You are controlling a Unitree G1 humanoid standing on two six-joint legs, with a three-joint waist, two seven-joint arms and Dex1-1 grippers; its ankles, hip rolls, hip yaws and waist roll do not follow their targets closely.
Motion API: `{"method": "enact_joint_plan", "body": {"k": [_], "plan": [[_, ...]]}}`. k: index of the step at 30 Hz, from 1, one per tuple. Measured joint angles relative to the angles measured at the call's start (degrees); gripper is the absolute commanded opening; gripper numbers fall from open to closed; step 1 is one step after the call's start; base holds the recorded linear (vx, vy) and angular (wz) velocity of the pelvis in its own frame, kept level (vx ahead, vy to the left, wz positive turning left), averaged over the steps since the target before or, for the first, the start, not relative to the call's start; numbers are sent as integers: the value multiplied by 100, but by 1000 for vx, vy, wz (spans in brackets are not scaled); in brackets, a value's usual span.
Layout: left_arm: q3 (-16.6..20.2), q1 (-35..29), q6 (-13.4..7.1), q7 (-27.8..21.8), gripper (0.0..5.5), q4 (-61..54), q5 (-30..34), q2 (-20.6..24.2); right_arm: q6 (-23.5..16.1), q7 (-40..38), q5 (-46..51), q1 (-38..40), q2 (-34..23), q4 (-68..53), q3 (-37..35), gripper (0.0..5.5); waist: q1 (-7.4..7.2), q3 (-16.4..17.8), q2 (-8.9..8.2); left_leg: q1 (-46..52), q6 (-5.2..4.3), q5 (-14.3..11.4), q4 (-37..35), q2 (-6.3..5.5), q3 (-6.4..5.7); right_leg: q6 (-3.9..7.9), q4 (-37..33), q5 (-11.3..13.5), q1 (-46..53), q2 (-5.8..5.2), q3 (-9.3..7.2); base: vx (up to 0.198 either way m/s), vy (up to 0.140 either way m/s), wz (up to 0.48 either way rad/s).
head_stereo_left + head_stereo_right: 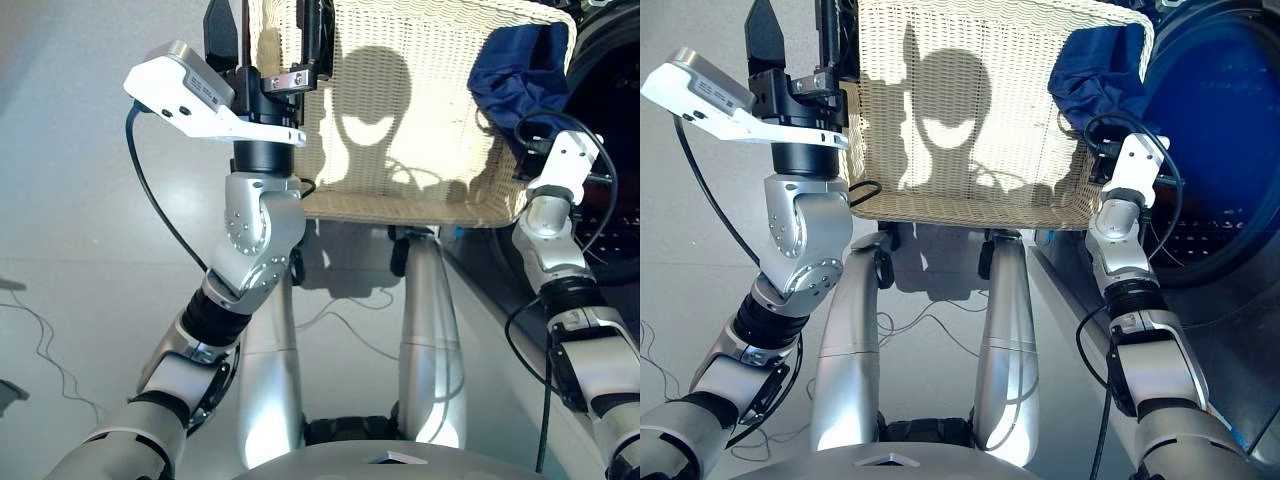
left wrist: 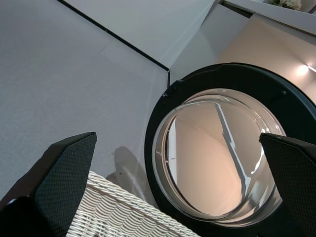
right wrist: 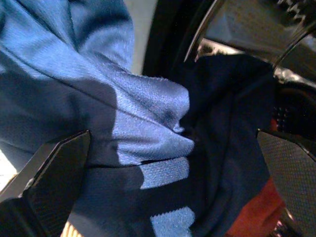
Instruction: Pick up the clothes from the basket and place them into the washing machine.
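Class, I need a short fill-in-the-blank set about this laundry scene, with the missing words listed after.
1. The only garment left in the basket is coloured ____.
2. The navy garment lies in the basket's far ____ corner.
3. The left tool holds ____.
4. The round glass door belongs to the ____.

Missing words: navy blue; right; nothing; washing machine

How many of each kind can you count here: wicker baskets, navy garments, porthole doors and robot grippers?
wicker basket: 1
navy garment: 1
porthole door: 1
robot grippers: 2, the left gripper and the right gripper
Total: 5
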Motion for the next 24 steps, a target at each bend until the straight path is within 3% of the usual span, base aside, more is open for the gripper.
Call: {"method": "enact_joint_plan", "body": {"k": [8, 9, 10, 11, 15, 24], "plan": [[-11, 16, 4, -46, 550, 1, -116, 15, 38, 138, 116, -928, -5, 1295, 248, 550, 47, 0, 0, -6, -1, 1, 0, -8, -3, -31, -1, 28, -1, -9, -4, 0, 0, 0], [-12, 16, 4, -46, 550, 1, -122, 16, 43, 150, 117, -967, -9, 1387, 248, 477, 62, 0, 0, -7, 0, 1, -1, -11, -4, -32, -3, 26, -1, -12, -4, 0, 0, 0], [-11, 15, 4, -46, 550, 1, -136, 16, 45, 174, 128, -1013, -9, 1478, 249, 127, 75, 0, 0, -8, 0, 0, -1, -12, -3, -32, -3, 25, -2, -13, -4, 0, 0, 0], [-14, 14, 4, -46, 550, 1, -141, 16, 59, 239, 130, -1048, -9, 1510, 299, 0, 95, 0, 0, -8, 0, 0, -3, -13, -3, -30, -1, 24, -2, -14, -5, 0, 0, 0], [-34, 10, 4, -46, 550, 1, -141, 21, 109, 315, 285, -1075, -8, 1546, 451, 0, 186, 0, 0, -37, 0, 2, -4, -26, -8, -25, 7, 22, -26, -28, -10, 0, 0, 0], [-37, 10, 4, -45, 550, 1, -140, 112, 97, 246, 351, -1086, -62, 1485, 429, 0, 151, 1, -1, -54, 10, 7, 1, -74, -6, 1, 13, 7, -25, -77, -19, 0, 0, 0]]}}
